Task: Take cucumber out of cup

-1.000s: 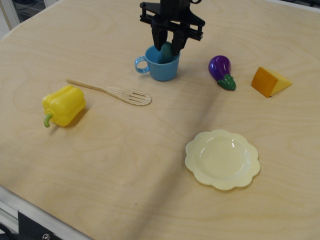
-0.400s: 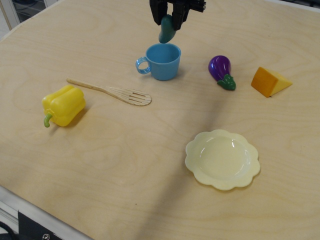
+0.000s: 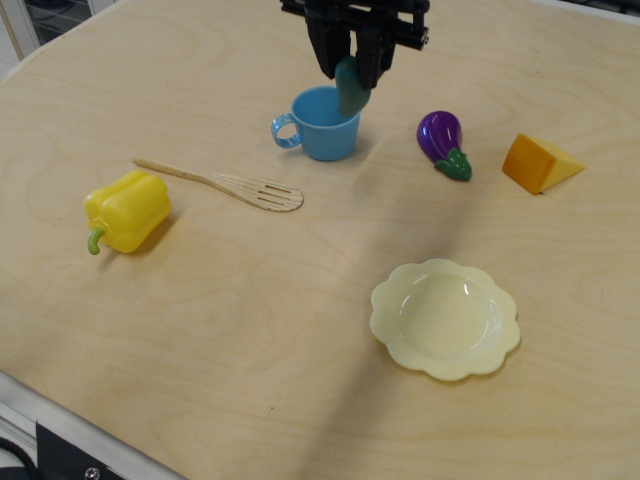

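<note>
The dark teal-green cucumber point(image 3: 351, 93) hangs from my black gripper point(image 3: 349, 70), which is shut on its upper end. It is out of the cup and held over the cup's right rim; its lower end overlaps that rim in this view. The light blue cup point(image 3: 320, 135) stands upright on the wooden table point(image 3: 250, 330) at the back centre. Its ring handle point(image 3: 284, 130) points left. The inside of the cup looks empty from here.
A purple eggplant point(image 3: 442, 142) lies right of the cup, and an orange cheese wedge point(image 3: 540, 163) further right. A wooden slotted spatula point(image 3: 225, 184) and a yellow bell pepper point(image 3: 126, 210) lie to the left. A pale yellow scalloped plate point(image 3: 445, 319) sits front right.
The gripper lifted the cucumber out of the cup, then moved a little right and lower with it. The cup stayed in place.
</note>
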Robot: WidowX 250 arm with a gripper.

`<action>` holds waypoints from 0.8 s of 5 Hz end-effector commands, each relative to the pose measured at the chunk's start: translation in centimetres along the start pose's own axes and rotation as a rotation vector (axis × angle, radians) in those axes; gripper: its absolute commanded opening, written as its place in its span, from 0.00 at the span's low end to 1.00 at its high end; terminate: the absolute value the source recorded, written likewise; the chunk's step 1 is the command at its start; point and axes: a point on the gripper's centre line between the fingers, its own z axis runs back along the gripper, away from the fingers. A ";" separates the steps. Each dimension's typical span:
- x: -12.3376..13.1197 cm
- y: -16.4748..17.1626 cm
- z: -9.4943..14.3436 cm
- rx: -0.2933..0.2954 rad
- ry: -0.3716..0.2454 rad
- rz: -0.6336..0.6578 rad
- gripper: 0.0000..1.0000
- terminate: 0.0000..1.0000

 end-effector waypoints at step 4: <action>-10.3 -1.0 -4.0 0.027 0.003 -0.141 0.00 0.00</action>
